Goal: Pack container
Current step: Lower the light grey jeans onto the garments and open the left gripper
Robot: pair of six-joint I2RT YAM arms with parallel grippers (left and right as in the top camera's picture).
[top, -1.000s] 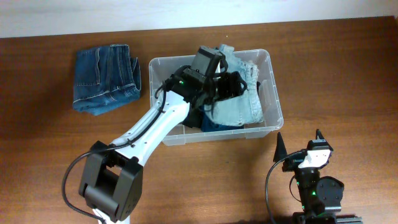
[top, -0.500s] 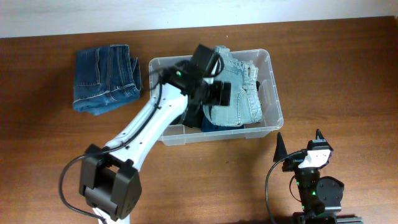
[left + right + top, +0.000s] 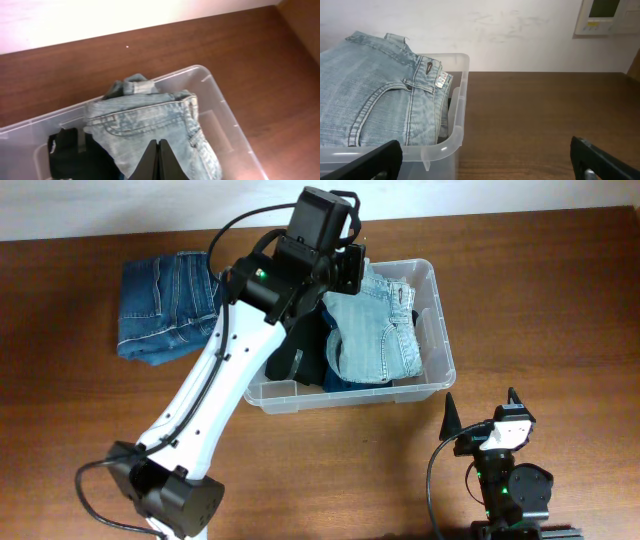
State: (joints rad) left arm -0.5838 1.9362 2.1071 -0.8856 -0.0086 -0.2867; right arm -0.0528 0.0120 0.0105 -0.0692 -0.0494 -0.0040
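Note:
The container [image 3: 441, 332] is a clear plastic bin at the table's middle. Light-blue jeans [image 3: 375, 338] lie folded on top inside it, beside a black garment [image 3: 298, 358]. My left gripper [image 3: 347, 268] hangs above the bin's back edge, about midway along, shut, with nothing in it. In the left wrist view its closed fingertips [image 3: 159, 143] point down over the light-blue jeans [image 3: 145, 122], with the container's rim [image 3: 226, 101] to the right. My right gripper [image 3: 480, 404] rests near the front edge, open and empty. In the right wrist view the container's corner [image 3: 462, 102] sits just ahead of it.
A folded pair of dark-blue jeans [image 3: 170, 305] lies on the table left of the bin. A pale wall [image 3: 485, 30] rises behind the table's far edge. Bare wood [image 3: 550, 300] stretches right of the container.
My left gripper has lifted out of the bin toward the back and shut empty. The light-blue jeans stay lying in the container. The right arm has not moved.

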